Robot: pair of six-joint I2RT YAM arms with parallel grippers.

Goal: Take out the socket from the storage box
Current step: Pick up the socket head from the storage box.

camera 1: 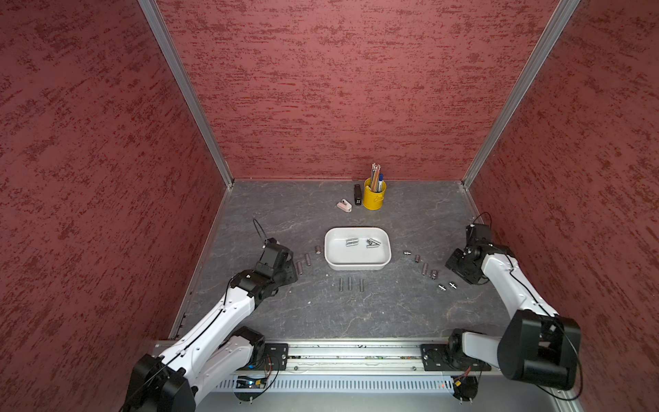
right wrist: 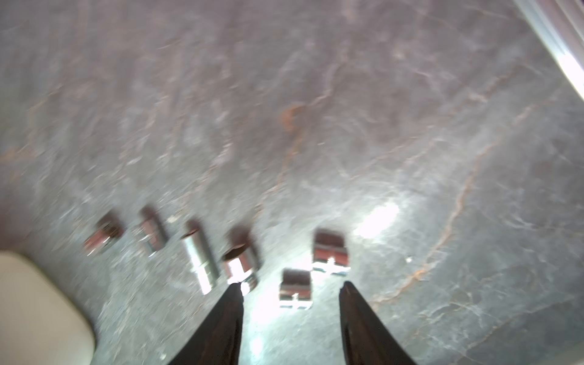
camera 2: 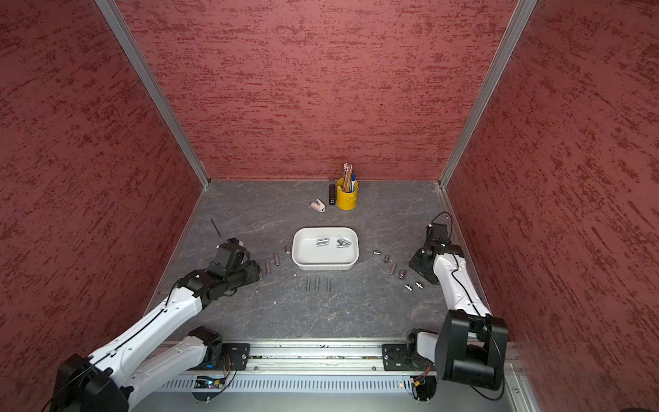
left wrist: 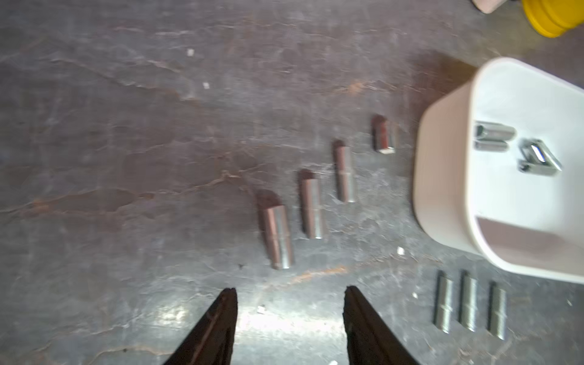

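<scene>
**Socket unloading: well along, box not yet empty**

The storage box [camera 1: 357, 265] sits upright mid-table [camera 1: 285, 314], seen in both top views. Inside it, towards the far wall, lie a pair of sockets [camera 1: 352, 242] side by side. Just beside them is a small heap [camera 1: 373, 243] of pieces crossing one another. The count of the heap is unclear, perhaps three.

Out of the box, lying on the table:
- a row of four [left wrist: 311, 205] on the left arm's side
- a row of three [camera 1: 350, 284] in front of the near wall
- an arc of six [camera 1: 424, 268] on the right arm's side

None of these touches the box.

Left tool [left wrist: 290, 292]: jaws apart, nothing between them, low over the table just short of the nearest of the four.

Right tool [right wrist: 290, 286]: jaws apart. The wrist view is blurred. One stubby piece [right wrist: 295, 289] shows in the gap with bare table on either side, so I judge it to be lying loose, not gripped.

Assessment: thirteen pieces are out and roughly five are left, so the task is past halfway. Neither tool is over the box. What remains is to reach in and lift the rest. The pair looks the easier pick. The heap will likely need separating piece by piece, with some risk of catching two at once.
</scene>
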